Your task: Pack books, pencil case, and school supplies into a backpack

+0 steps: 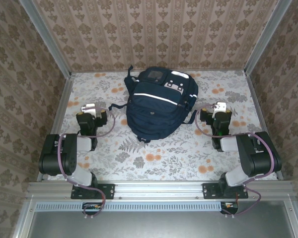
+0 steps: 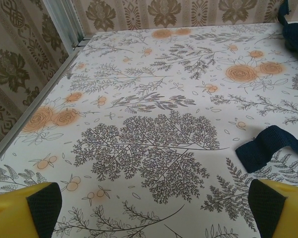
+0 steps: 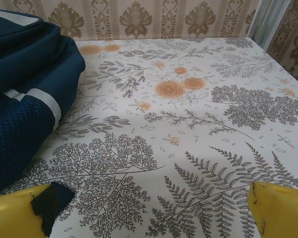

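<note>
Between the left fingers [image 1: 89,107] and the right fingers [image 1: 220,107], the backpack [image 1: 159,101] is laid flat on the flowered surface [image 1: 179,148], touched by neither. Both pairs are spread wide and nothing is held (in each wrist view the yellow tips stand at opposite bottom corners).

The backpack is judged soft, limp and bulky, and light if unfilled. Its cloth would be expected to sag and fold when lifted at one point, so a pinch on a flat panel is judged a poor hold. The top loop [image 1: 130,75], beyond the left fingers and inward of them, is judged the firmest place to grip. An edge of the opening would be better suited to being pulled wide.

A strap [image 2: 268,145] lies just ahead and to the right of the left fingers. It arches up off the surface in a bend. A mesh panel [image 3: 12,144] lies close to the left of the right fingers.

Whether the main compartment is zipped or open cannot be told from above, and the zipper pulls are too small to be made out. Whatever lies inside is hidden. In both wrist views the backpack is cut off by the frame edge.
</note>
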`<act>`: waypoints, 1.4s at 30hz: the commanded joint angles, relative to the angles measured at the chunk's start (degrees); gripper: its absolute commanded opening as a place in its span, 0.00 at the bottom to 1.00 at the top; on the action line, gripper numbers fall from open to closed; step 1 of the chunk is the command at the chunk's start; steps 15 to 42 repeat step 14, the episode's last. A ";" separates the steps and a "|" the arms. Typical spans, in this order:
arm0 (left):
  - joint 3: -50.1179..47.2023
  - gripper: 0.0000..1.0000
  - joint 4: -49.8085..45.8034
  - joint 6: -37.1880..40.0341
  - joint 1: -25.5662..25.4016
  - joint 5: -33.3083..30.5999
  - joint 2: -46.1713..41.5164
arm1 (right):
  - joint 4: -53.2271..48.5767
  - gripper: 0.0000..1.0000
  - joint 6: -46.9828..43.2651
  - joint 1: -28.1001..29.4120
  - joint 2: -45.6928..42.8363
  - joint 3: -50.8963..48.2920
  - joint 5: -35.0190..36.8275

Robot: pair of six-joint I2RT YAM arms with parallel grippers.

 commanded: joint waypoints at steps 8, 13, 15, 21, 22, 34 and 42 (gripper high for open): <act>1.37 1.00 -1.95 1.75 0.52 2.01 0.06 | -0.87 1.00 1.14 -0.39 0.49 1.41 -1.51; 1.38 1.00 -2.09 1.58 0.81 2.67 0.08 | -0.77 1.00 1.12 -0.39 0.42 1.34 -1.57; 1.40 1.00 -1.93 1.58 0.81 2.77 0.09 | -0.55 0.99 1.12 -0.39 0.39 1.12 -1.60; 1.40 1.00 -1.93 1.58 0.81 2.77 0.09 | -0.55 0.99 1.12 -0.39 0.39 1.12 -1.60; 1.40 1.00 -1.93 1.58 0.81 2.77 0.09 | -0.55 0.99 1.12 -0.39 0.39 1.12 -1.60; 1.40 1.00 -1.93 1.58 0.81 2.77 0.09 | -0.55 0.99 1.12 -0.39 0.39 1.12 -1.60; 1.40 1.00 -1.93 1.58 0.81 2.77 0.09 | -0.55 0.99 1.12 -0.39 0.39 1.12 -1.60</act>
